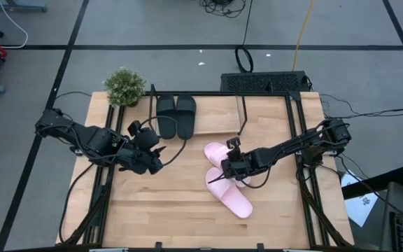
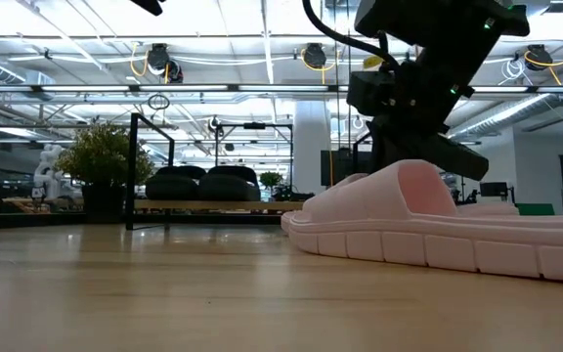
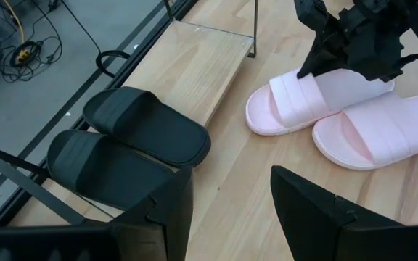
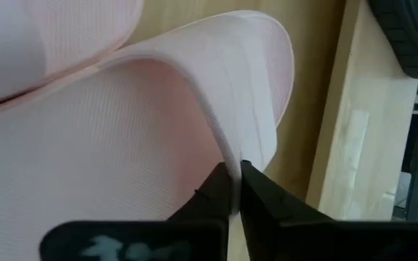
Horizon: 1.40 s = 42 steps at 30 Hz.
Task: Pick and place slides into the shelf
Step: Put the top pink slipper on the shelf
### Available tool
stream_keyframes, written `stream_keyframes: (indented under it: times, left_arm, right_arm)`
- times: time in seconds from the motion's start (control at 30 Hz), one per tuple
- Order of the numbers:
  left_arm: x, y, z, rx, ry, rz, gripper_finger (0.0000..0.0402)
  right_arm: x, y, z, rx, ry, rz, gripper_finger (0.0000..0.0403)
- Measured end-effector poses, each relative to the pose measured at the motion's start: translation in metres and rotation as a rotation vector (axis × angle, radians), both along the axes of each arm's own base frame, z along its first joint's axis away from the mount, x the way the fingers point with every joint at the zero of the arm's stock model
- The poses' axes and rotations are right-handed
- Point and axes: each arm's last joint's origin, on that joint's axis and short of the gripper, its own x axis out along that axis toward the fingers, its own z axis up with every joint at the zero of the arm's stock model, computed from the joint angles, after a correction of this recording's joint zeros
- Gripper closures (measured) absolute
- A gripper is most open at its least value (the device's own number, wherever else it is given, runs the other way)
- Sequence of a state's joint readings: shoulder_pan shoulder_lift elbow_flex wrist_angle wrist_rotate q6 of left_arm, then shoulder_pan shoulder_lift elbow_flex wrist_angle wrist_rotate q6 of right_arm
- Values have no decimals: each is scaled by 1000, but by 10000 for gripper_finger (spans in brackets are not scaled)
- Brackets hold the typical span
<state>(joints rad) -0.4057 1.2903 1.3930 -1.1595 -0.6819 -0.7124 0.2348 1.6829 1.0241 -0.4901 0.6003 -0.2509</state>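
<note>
Two light pink slides lie side by side on the tabletop, the far one (image 1: 217, 152) and the near one (image 1: 235, 198). My right gripper (image 1: 224, 171) is down on the far pink slide (image 3: 303, 98) and shut on its strap. The black pair (image 1: 175, 115) sits sole down on the left part of the shelf (image 1: 215, 117), a wooden board in a thin black rod frame at the table's far side. My left gripper (image 3: 227, 210) is open and empty, hovering over the table (image 1: 157, 159) in front of the black slides (image 3: 125, 141). My right gripper (image 4: 234, 190) pinches the edge of the far pink slide's wide strap (image 4: 220, 141) between its two fingertips. The fingers come slanting down from above and from the table's right. The slide's sole looks to be lying on the table; the near pink slide (image 2: 438, 225) hides it in the low view.
A small potted plant (image 1: 124, 85) stands at the table's far left corner beside the shelf. The right part of the shelf board (image 3: 187, 65) is bare. Black frame rails run along the table's left and right sides. Bare wood lies at the near side.
</note>
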Motion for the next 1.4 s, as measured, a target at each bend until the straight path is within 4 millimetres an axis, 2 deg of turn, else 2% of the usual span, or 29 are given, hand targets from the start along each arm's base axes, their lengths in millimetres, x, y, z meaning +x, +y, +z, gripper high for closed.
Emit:
stream_keyframes:
  times: [0.2, 0.77, 0.9, 1.1, 1.4]
  left_arm:
    - [0, 0, 0, 1, 0, 0, 220]
    - [0, 0, 0, 21, -4, 5, 220]
    - [0, 1, 0, 21, -3, 5, 220]
    - [0, 1, 0, 26, -4, 6, 220]
    - [0, 1, 0, 26, -5, 7, 220]
  right_arm:
    - [8, 2, 14, 7, -34, 0, 399]
    - [32, 7, 79, 25, -113, -6, 402]
    - [33, 3, 93, -26, -129, -69, 402]
    - [35, -22, 115, -92, -188, -246, 402]
    - [36, -90, 122, -32, -334, -610, 402]
